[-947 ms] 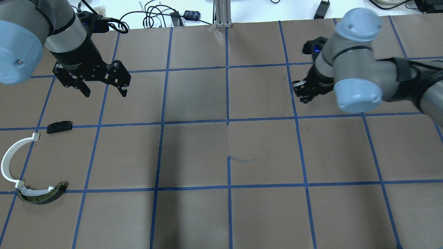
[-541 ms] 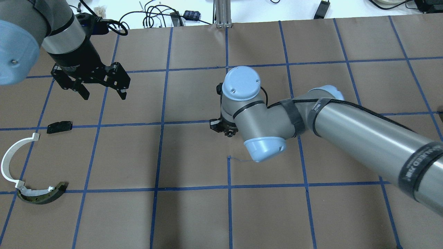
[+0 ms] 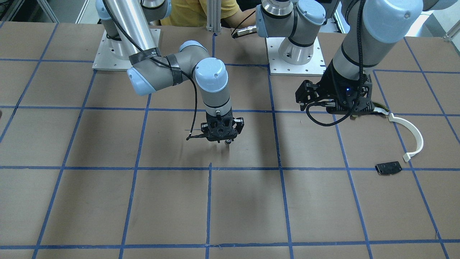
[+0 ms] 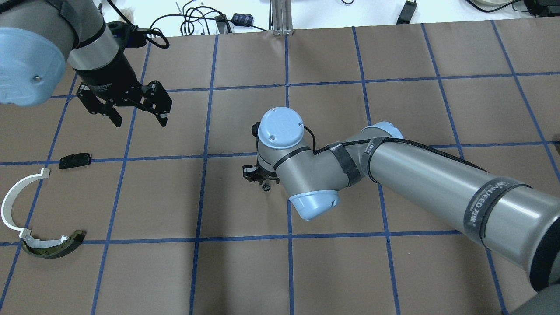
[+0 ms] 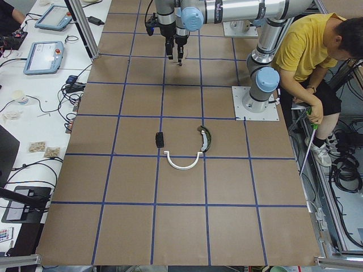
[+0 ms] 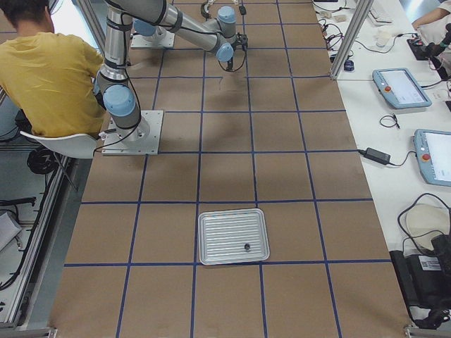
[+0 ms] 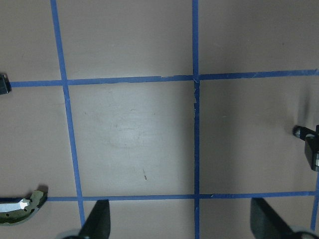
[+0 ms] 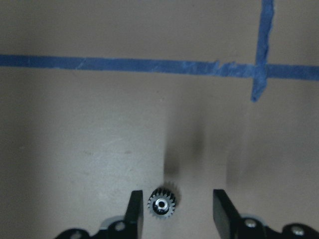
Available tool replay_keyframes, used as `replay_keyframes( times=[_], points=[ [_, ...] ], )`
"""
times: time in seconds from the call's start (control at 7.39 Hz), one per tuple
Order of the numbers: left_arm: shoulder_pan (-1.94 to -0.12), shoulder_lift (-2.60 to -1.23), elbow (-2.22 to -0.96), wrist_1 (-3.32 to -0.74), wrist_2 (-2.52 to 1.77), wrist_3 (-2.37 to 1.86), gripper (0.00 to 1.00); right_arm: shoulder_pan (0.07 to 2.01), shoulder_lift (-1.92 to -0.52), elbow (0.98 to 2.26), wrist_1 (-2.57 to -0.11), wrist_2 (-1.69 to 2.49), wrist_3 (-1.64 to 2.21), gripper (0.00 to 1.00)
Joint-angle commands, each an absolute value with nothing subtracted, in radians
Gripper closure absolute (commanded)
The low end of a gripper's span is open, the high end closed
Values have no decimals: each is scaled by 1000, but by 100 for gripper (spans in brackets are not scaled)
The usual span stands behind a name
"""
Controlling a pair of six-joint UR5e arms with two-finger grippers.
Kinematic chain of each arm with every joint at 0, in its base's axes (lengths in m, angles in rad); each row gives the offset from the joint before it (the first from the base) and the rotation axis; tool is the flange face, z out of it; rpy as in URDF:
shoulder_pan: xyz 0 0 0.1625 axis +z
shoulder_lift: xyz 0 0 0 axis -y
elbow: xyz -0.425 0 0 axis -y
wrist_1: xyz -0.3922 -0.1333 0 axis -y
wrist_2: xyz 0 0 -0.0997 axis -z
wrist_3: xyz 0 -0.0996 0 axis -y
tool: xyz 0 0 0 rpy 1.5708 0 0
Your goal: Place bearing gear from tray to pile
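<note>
The bearing gear (image 8: 162, 203), small, dark and toothed, sits between the spread fingers of my right gripper (image 8: 177, 209), close to one finger (image 8: 133, 214). I cannot tell whether it rests on the table. This gripper (image 4: 258, 175) is open over the table's middle, with the gear (image 4: 265, 188) at its tip. My left gripper (image 4: 140, 116) is open and empty, above and to the right of the pile. The pile is a white arc strip (image 4: 11, 205), a dark olive curved piece (image 4: 52, 246) and a flat black plate (image 4: 75, 160). The tray (image 6: 211, 239) lies far off at the right end.
A small dark part (image 6: 246, 246) lies in the tray. The table is brown paper with a blue tape grid. Cables (image 4: 192, 19) and tablets lie past its far edge. A person in yellow (image 5: 312, 51) sits by the robot bases.
My right arm swept from the table's right side to its middle with the gear and has slowed there. My left gripper shifted slightly to the right and stays open.
</note>
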State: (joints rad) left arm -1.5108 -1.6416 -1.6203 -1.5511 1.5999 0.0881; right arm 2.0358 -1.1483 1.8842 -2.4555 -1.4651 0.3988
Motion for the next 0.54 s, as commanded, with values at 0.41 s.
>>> replay_keyframes(
  times=[0.41],
  points=[
    [-1713,-1758,-1741,-1300,1591,2,0,1384,-1402,1862,-2082,-1499,-283,0]
  ],
)
